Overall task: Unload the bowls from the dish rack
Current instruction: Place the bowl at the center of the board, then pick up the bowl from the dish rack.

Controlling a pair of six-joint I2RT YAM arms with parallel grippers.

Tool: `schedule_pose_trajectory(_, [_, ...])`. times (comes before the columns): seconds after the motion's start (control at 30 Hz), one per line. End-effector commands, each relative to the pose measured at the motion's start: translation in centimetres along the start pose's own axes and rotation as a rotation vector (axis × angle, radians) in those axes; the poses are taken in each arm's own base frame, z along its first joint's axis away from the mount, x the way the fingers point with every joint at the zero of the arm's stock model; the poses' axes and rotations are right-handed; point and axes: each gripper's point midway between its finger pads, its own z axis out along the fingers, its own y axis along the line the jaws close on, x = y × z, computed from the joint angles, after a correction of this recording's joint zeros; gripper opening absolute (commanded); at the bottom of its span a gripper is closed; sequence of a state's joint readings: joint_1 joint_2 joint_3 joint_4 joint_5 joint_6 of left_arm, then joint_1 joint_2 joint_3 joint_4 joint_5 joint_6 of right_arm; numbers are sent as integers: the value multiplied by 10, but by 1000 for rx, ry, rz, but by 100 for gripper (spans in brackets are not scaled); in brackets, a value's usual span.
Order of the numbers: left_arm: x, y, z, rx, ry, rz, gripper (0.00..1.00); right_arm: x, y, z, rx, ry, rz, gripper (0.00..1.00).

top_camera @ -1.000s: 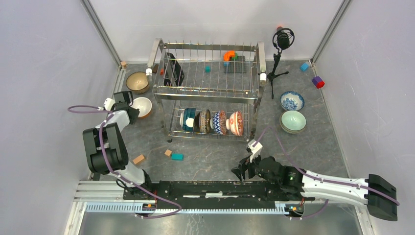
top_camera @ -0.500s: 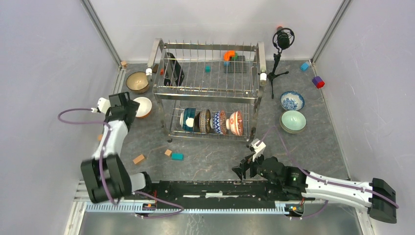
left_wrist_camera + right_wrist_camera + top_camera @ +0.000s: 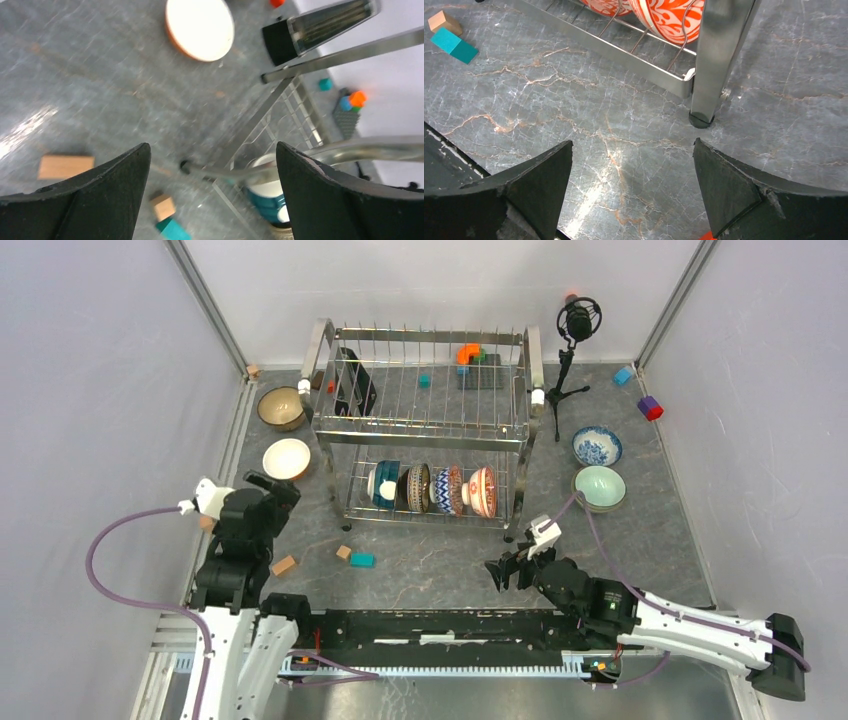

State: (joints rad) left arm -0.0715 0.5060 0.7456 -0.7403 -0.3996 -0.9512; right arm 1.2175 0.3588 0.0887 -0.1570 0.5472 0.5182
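A grey marbled table (image 3: 440, 560) sits between pale walls.

From above, the dish rack (image 3: 425, 430) stands ahead of both arms, with a row of bowls (image 3: 432, 488) on edge in its lower tier. The left gripper (image 3: 275, 490) hangs spread and empty, and a white bowl (image 3: 287, 458) sits just beyond it.

At the left wrist, a teal bowl (image 3: 267, 197) sits in the rack by the right finger.

At the right wrist, the right gripper (image 3: 632, 147) gapes empty, with a red-and-white bowl (image 3: 669, 17) racked ahead.
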Motion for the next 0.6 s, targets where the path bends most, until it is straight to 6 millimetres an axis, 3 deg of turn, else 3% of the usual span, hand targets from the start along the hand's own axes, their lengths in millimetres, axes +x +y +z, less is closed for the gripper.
schedule_pose_trajectory(0.0, [29,41,-20,-115,124,46,100,-20,-1,-2,28,-33,-38,95])
schedule_pose_trajectory(0.23, [74,12,-45,145,379,140,99,-20,5,1,20,6,-75,94])
schedule_pose_trajectory(0.57, [83,-22,-65,408,440,252,93,-39,17,7,2,-17,-125,93])
